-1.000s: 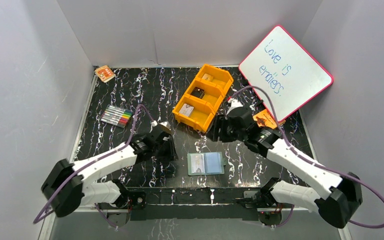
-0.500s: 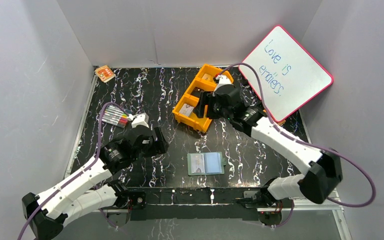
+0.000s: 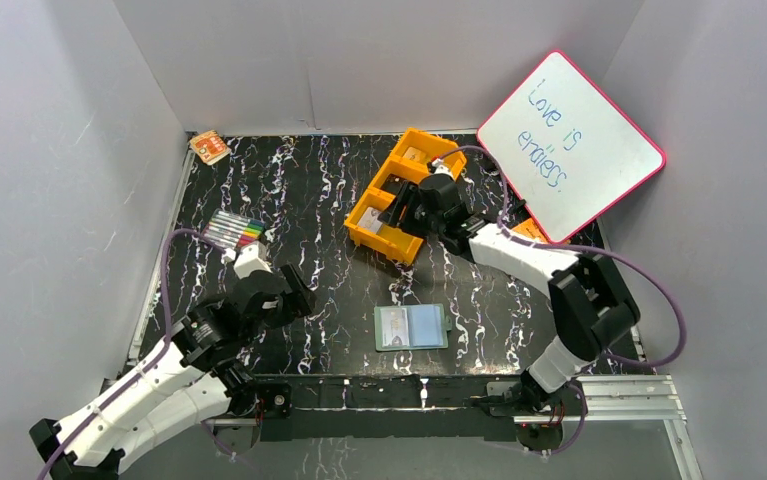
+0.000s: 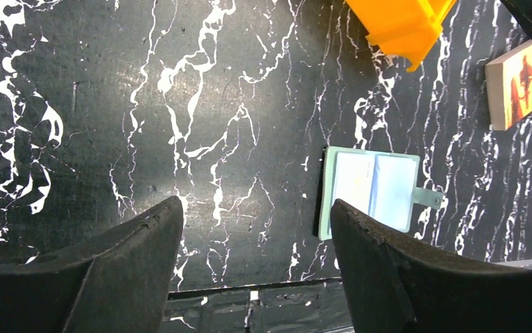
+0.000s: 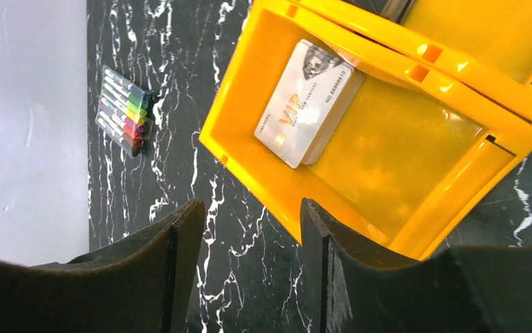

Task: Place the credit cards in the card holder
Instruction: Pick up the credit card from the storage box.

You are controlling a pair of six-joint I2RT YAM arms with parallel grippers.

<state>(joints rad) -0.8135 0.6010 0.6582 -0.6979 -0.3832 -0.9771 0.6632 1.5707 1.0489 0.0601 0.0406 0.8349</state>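
Observation:
The card holder (image 3: 411,326) lies open and flat near the table's front edge, also seen in the left wrist view (image 4: 372,191); a card shows in its left pocket (image 3: 393,326). A stack of silver-grey credit cards (image 5: 306,103) rests in the near compartment of the orange tray (image 3: 391,240), and another card (image 3: 414,155) lies in the far compartment. My right gripper (image 3: 399,207) hovers over the tray, open (image 5: 251,205), nothing between its fingers. My left gripper (image 3: 297,292) is open and empty (image 4: 254,205), left of the holder.
A pink-framed whiteboard (image 3: 569,145) leans at the back right, with an orange book (image 4: 523,83) under its edge. A marker set (image 3: 232,231) lies at the left and an orange packet (image 3: 209,147) in the far left corner. Grey walls enclose the table.
The left gripper opened and its arm drew back toward the near left. The right arm swung left from beside the tray to over it.

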